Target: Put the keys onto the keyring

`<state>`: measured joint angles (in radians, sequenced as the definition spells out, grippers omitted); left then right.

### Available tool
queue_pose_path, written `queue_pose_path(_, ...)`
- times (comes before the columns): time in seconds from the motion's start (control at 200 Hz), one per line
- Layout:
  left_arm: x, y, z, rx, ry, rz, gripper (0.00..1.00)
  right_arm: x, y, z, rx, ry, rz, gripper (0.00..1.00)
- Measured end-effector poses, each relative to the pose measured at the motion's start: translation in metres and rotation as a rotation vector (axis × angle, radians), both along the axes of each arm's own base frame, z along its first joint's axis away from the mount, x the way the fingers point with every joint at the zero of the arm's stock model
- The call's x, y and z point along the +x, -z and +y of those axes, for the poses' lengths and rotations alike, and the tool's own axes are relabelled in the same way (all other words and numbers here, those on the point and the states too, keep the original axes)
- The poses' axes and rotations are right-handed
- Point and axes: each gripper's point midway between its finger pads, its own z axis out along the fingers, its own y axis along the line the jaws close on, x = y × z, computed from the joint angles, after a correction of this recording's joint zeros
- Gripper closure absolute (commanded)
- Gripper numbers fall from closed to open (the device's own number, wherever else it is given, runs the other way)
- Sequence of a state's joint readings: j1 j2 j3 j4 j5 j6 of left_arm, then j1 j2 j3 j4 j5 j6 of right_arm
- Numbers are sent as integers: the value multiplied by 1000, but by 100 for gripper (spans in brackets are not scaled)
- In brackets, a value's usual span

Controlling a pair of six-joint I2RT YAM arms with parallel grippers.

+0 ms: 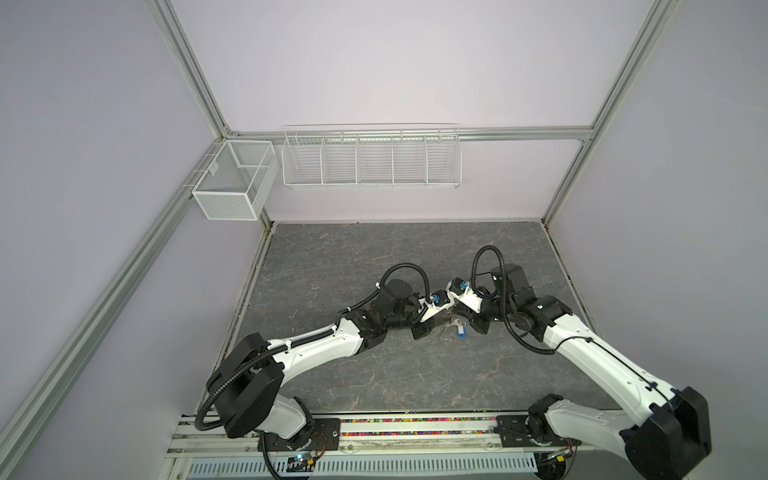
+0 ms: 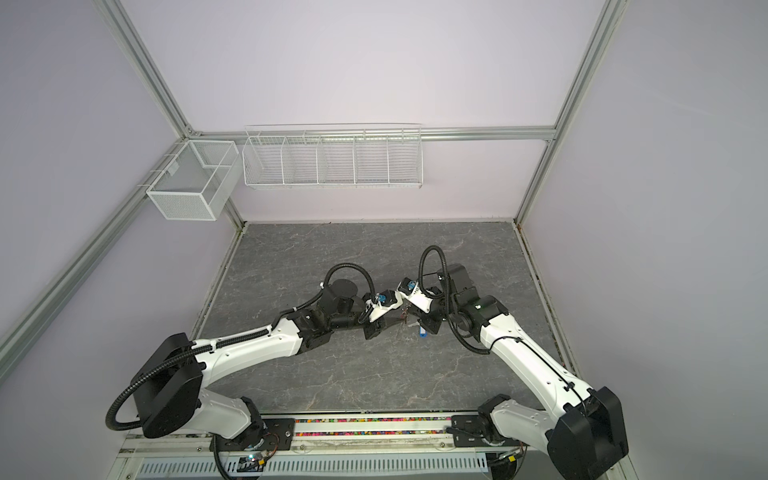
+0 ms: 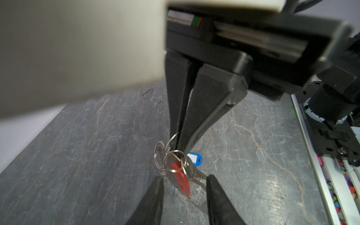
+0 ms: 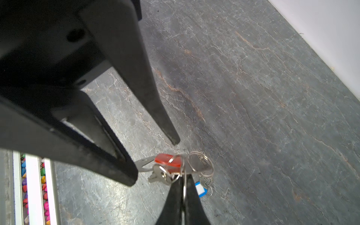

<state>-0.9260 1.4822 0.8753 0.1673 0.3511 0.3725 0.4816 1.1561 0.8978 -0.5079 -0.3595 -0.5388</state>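
- One of the two keys looks done, in my judgement: the red-tagged key [image 4: 165, 163] hangs among the wire rings [image 4: 201, 164] of the keyring [image 4: 143, 165], right at the fingertips.
- Closed tight, the right gripper [image 4: 182, 185] pinches one wire ring between its fingers and seems to hold the bunch slightly off the table [image 4: 253, 97].
- Standing apart, the fingers of the left gripper [image 3: 185, 177] flank the keyring's flat plate and the red tag. In the right wrist view one finger overlaps the plate's end and the other is clear of the bunch, so nothing looks clamped.
- Further out, the blue-tagged key [image 3: 194, 158] lies flat on the table just beyond the bunch, with neither gripper on it. In a top view it [image 1: 459, 330] shows between the two wrists.
- Left to do, as I judge it: pick up the blue-tagged key and thread it onto a ring. I cannot tell whether the red key's ring is fully seated.
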Motion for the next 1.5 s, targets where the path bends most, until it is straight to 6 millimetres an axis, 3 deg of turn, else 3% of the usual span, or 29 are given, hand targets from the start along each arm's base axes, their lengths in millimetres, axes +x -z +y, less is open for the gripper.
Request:
queue_pose_path(0.225,3,14,-6,17,-19,43,64,3,2,-7,-2,33,16,93)
queue_pose_path(0.72,6,17,-11,5,-34,60,70,6,4,-10,-3,47,26,93)
queue_pose_path(0.9,6,16,-10,6,-32,55,59,6,4,-10,-4,43,24,93)
queue_pose_path(1.309,5,12,-2,32,-38,15,58,3,1,-5,12,2,11,93)
queue_pose_path(1.499,12,16,14,48,-111,6,57,-10,-3,7,35,-84,5,93)
